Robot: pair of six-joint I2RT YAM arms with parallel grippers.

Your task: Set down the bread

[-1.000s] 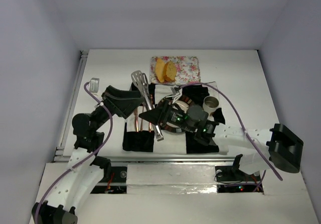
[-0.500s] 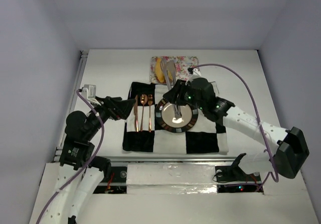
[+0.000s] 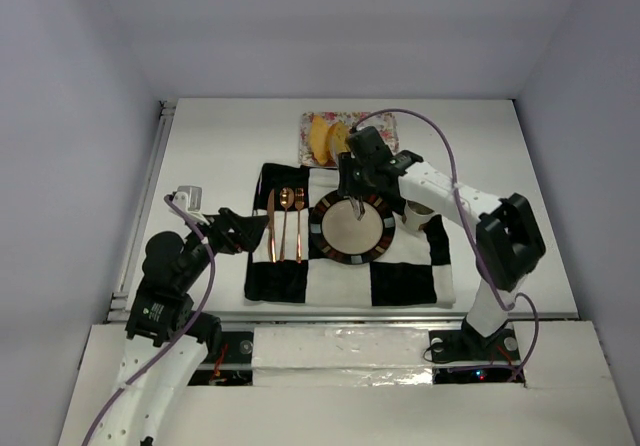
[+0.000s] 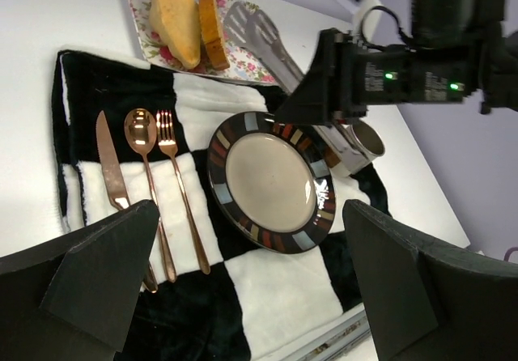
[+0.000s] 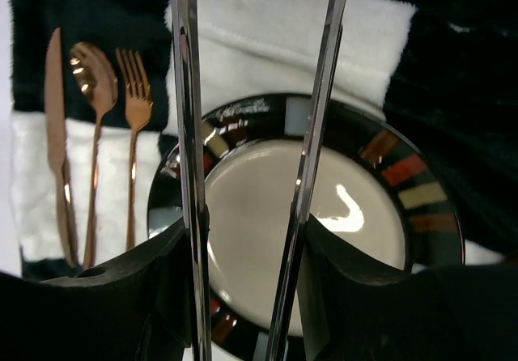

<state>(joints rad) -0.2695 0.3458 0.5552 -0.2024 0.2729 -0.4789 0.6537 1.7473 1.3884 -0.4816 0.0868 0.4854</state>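
Tongs [image 5: 188, 94] in right claw [image 3: 357, 173] above plate [image 3: 322, 229]

shiny metal tongs [image 5: 186, 94], glossy plate [image 5: 405, 175]

Counter [image 3: 500, 166]: your white, flat work surface, bare along its left and right sides.
Checked cloth [image 3: 400, 284]: black-and-white, spread flat on the counter at the middle of your near side.
Floral tray [image 3: 382, 126]: on the counter at the far side, just beyond the cloth's far edge.
Cup [image 4: 366, 138]: upright at the cloth's right edge; it stands on the cloth.
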